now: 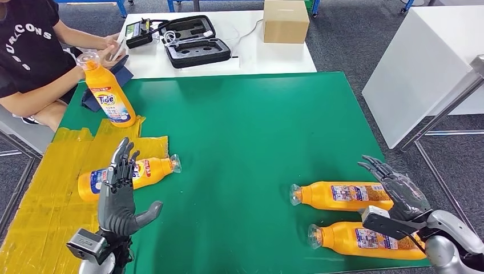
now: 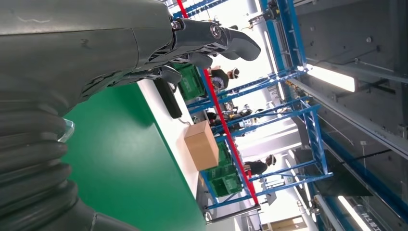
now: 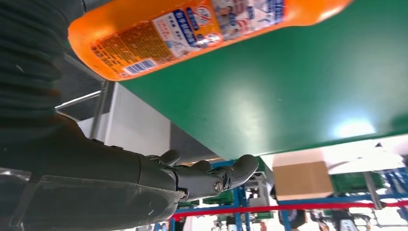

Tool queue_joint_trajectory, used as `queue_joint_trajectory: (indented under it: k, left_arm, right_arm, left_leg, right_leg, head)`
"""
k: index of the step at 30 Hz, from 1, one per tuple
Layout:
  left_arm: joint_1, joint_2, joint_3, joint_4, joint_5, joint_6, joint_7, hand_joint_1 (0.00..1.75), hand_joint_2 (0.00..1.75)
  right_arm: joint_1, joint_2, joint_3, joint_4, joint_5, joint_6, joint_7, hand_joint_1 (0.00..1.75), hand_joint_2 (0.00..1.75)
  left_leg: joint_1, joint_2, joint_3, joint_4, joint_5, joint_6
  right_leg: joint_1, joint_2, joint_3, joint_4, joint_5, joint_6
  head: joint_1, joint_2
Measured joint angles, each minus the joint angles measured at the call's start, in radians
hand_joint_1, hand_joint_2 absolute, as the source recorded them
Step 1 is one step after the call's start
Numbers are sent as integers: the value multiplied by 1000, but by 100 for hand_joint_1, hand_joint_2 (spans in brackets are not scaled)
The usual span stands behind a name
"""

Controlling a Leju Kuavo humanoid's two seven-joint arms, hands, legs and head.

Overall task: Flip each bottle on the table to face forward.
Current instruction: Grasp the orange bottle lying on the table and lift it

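The bench (image 1: 240, 142) is covered in smooth green matting, with wrinkled yellow plastic sheeting (image 1: 40, 194) over its near left corner. Four glossy orange plastic bottles with clear caps are on it. An upright bottle (image 1: 108, 94) stands at the far left with its label showing. A second bottle (image 1: 151, 169) lies on its side on the yellow sheeting, partly behind the left hand (image 1: 119, 194), which is raised with fingers straight and apart, holding nothing. Two more lie side by side near the right edge, caps pointing left: the farther bottle (image 1: 342, 195) and the nearer bottle (image 1: 365, 238), both showing printed back labels. The right hand (image 1: 399, 191) hovers beside them, fingers spread and empty. On a white table beyond, an open black case (image 1: 197, 43) with moulded foam recesses sits beside a cardboard box (image 1: 285, 21).
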Motion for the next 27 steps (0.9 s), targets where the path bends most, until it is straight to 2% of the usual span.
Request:
queue_joint_trajectory:
  k: [12,17,22,27]
  left_arm:
    - [0,0,3,5,-14,4,2,0,175]
    - [0,-1,4,9,-14,8,2,0,175]
    - [0,-2,5,13,-14,8,2,0,175]
    - [0,-7,6,14,-16,9,4,0,175]
  right_arm:
    - [-33,-3,31,73,89,-36,66,0,175]
    - [-71,-4,78,140,149,-58,114,0,175]
    - [-125,-15,139,227,241,-76,207,0,175]
    - [-170,-17,186,297,286,-83,243,0,175]
  left_leg:
    - [0,0,0,0,0,0]
    - [0,0,0,0,0,0]
    - [0,0,0,0,0,0]
    - [0,0,0,0,0,0]
  right_leg:
    - [0,0,0,0,0,0]
    - [0,0,0,0,0,0]
    - [0,0,0,0,0,0]
    - [0,0,0,0,0,0]
  head:
    - [0,0]
    - [0,0]
    - [0,0]
    - [0,0]
